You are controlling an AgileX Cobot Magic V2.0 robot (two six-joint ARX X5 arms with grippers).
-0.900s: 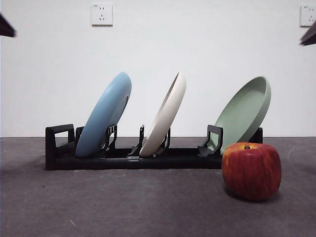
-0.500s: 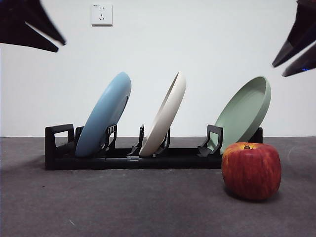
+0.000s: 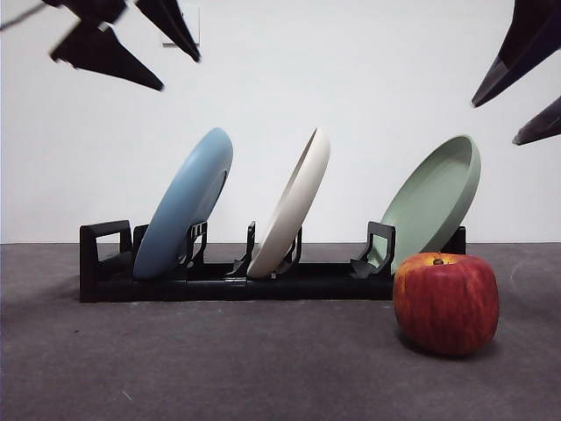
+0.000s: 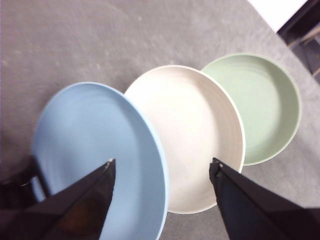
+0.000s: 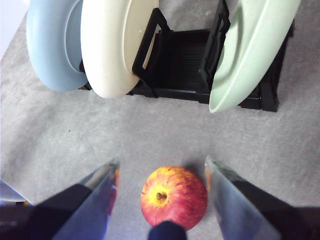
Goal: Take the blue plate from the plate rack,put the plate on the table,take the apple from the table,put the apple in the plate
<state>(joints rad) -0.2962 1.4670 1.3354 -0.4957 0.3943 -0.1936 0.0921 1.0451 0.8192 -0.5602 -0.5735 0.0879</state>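
The blue plate point(image 3: 186, 202) leans in the leftmost slot of the black plate rack point(image 3: 105, 263), on the dark grey table point(image 3: 219, 360). It also shows in the left wrist view point(image 4: 95, 155) and the right wrist view point(image 5: 50, 45). The red apple point(image 3: 446, 303) stands on the table in front of the rack's right end. My left gripper point(image 3: 166, 66) is open, high above the blue plate; its jaws point(image 4: 162, 167) are clear of the plate's rim. My right gripper point(image 3: 504, 105) is open, high above the apple point(image 5: 174, 197).
A cream-white plate point(image 3: 294, 206) leans in the middle slot and a sage-green plate point(image 3: 434, 200) in the right slot. A white wall with a socket point(image 3: 184, 22) stands behind the rack. Bare table lies in front of the rack, left of the apple.
Both grippers have come down and inward from the top corners: the left now hangs above the blue plate, the right above the apple. Plates, rack and apple have not moved.
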